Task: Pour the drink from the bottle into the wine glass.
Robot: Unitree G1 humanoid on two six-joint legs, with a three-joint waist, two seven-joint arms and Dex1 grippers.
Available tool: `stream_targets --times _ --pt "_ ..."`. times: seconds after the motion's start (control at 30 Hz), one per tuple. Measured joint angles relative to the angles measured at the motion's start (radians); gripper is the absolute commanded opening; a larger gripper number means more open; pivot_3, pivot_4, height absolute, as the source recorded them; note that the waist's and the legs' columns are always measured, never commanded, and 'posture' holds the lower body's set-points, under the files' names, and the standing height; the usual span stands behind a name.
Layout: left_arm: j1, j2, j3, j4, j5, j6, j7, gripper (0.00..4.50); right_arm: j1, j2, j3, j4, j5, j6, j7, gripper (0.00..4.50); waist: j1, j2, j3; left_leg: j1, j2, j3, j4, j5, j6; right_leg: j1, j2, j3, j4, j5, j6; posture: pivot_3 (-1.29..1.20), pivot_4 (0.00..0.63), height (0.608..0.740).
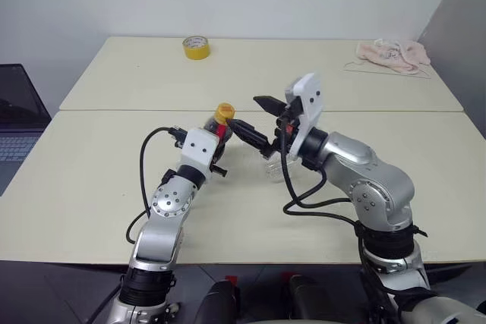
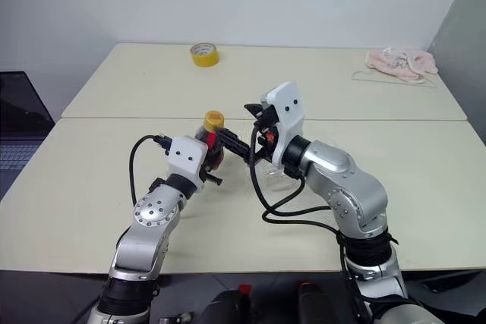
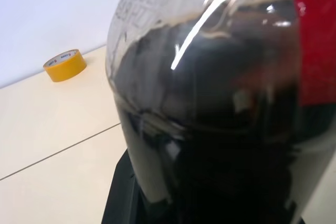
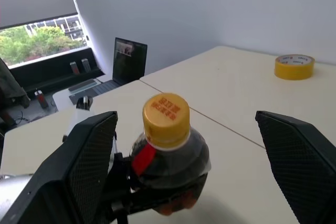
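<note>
While the cap is sitting on the bottle, nothing can be poured, so unscrewing looks like the step in hand.

Bottle: the bottle is being held just above the tabletop, near the middle of its front half, with the dark drink filling its round belly.

Left jaws: the left gripper is closing its jaws tight on the bottle's belly, holding it from the robot's side.

Right jaws: the right gripper is hanging with its jaws spread wide, one finger on each side of the yellow cap and not touching it.

Wine glass: the wine glass is standing on the tabletop just right of the bottle, mostly hidden behind the right arm.

Doing the step well: the right jaws should be centring over the cap and closing on the cap alone, not the red label, while the left jaws are keeping the belly from turning.

Bottle's direction: its long axis is running close to upright, cap pointing up, leaning slightly.

Elsewhere: a roll of yellow tape and a pink cloth are lying well apart at the far edge.
</note>
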Motion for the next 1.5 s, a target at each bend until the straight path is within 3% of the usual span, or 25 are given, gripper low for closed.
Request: stream_targets --times 0.43,0.53,0.8,1.07,1.2,1.37,1.5 --pt "0.0 -0.001 0.0 0.0 0.0 0.0 -0.001 0.79 -0.03 0.047 0.056 0.077 -0.041 -0.008 -0.04 4.5 0.0 0.0 0.0 0.0 0.0 0.0 0.0 0.0 0.0 0.0 0.0 0.0 0.0 0.0 0.0 0.0 0.15 0.74" --pt "0.0 -0.002 -0.001 0.0 0.0 0.0 -0.001 0.79 -0.032 0.053 0.056 0.084 -0.052 -0.017 -0.05 3.95 0.0 0.0 0.0 0.0 0.0 0.0 0.0 0.0 0.0 0.0 0.0 0.0 0.0 0.0 0.0 0.0 0.15 0.74" --pt "-0.001 -0.003 -0.004 0.0 0.001 0.0 0.0 0.79 -0.036 0.067 0.071 0.092 -0.068 -0.033 -0.046 1.31 -0.001 0.0 0.0 0.0 0.0 0.0 0.0 0.0 0.0 0.0 0.0 0.0 0.0 0.0 0.0 0.0 0.15 0.74" --pt "-0.001 0.006 0.004 -0.008 -0.057 0.001 -0.058 0.79 -0.027 0.036 0.076 0.09 -0.067 -0.082 0.013 1.26 -0.001 0.0 0.0 0.0 0.0 0.0 0.0 0.0 0.0 0.0 0.0 0.0 0.0 0.0 0.0 0.0 0.15 0.74" --pt "-0.003 0.045 0.033 -0.05 -0.185 0.041 -0.18 0.79 -0.008 0.021 0.05 0.068 -0.022 -0.125 0.085 1.26 -0.002 0.0 0.0 0.0 0.0 0.0 0.0 0.0 0.0 0.0 0.0 0.0 0.0 0.0 0.0 0.0 0.15 0.74" --pt "-0.032 0.174 0.092 -0.081 -0.437 0.272 -0.387 0.77 -0.013 -0.025 0.005 -0.009 0.105 -0.148 0.222 1.24 -0.007 0.001 0.0 0.001 0.0 0.0 -0.001 0.0 0.001 0.0 0.001 0.0 0.0 0.0 0.0 0.0 0.15 0.74" --pt "-0.062 0.211 0.098 -0.07 -0.498 0.331 -0.444 0.77 -0.016 -0.032 -0.002 -0.019 0.175 -0.142 0.254 1.23 -0.005 0.001 0.0 0.0 0.0 -0.001 0.0 0.0 0.001 0.0 0.0 -0.001 0.0 0.0 0.0 0.0 0.15 0.74"
